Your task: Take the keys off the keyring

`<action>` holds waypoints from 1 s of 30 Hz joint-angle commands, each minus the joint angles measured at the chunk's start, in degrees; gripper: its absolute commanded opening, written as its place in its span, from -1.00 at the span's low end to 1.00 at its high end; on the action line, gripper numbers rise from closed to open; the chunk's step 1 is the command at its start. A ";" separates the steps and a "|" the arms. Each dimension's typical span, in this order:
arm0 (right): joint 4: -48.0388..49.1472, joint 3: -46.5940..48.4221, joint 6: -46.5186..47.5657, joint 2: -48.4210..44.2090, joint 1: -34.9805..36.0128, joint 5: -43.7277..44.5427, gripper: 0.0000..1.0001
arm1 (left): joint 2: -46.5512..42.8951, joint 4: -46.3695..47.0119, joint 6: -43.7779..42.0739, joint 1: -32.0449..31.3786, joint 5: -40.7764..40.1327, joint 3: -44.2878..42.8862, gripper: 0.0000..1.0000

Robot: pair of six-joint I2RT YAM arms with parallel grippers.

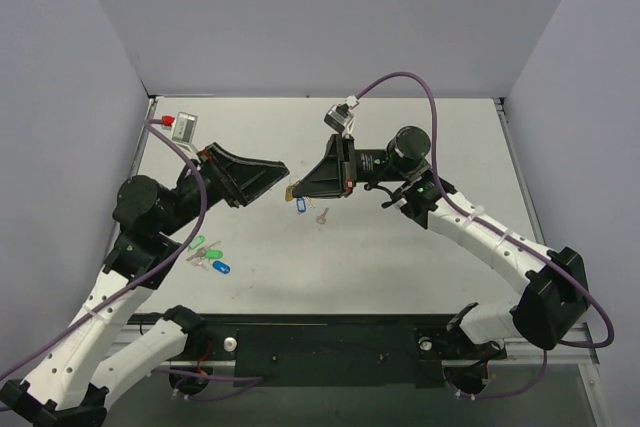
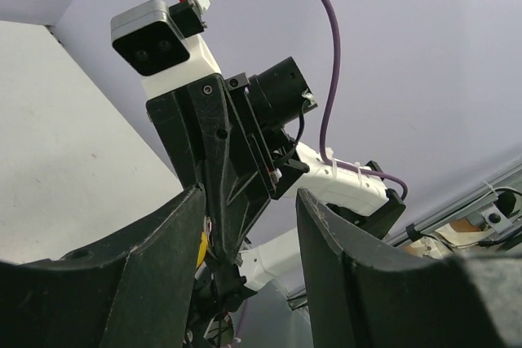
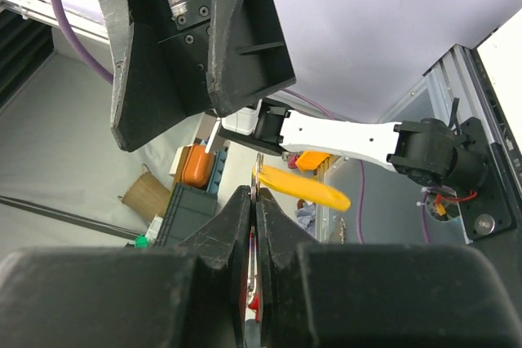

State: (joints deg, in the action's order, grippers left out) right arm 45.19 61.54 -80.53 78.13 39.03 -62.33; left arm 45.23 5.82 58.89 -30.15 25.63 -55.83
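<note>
Above the middle of the tabletop [image 1: 400,267], the right pincer [image 3: 254,198] is clamped together on the keyring [image 3: 303,189]. It grips the thin metal loop, and the yellow plastic end juts toward 3 o'clock in the wrist view. The left pincer [image 1: 278,173] faces it from 9 o'clock, its 2 fingers apart and holding nothing. 1 silver key [image 1: 322,215] lies on the tabletop at 5 o'clock from the keyring.

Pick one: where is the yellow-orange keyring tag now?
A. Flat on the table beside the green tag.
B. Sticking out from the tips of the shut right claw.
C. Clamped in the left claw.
B: the right wrist view shows the keyring tag jutting out from the closed tips of the right claw, while the left claw stands open.
</note>
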 commanded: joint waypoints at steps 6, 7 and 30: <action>-2.47 3.76 5.65 -3.77 0.17 -0.25 -1.00 | -0.94 -0.20 -0.27 0.36 0.13 0.02 0.14; -2.82 3.76 5.74 -3.69 0.17 -0.17 -1.00 | -0.94 -0.20 -0.27 0.36 -0.14 0.11 0.14; -5.81 6.40 7.93 -3.60 0.44 0.63 -1.00 | 2.32 1.12 2.72 0.18 5.57 -0.42 -0.18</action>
State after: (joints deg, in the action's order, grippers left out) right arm 36.64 65.17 -73.54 76.38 39.09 -61.71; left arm 48.58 4.93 61.06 -30.15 29.54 -55.68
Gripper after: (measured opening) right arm 0.005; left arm 0.423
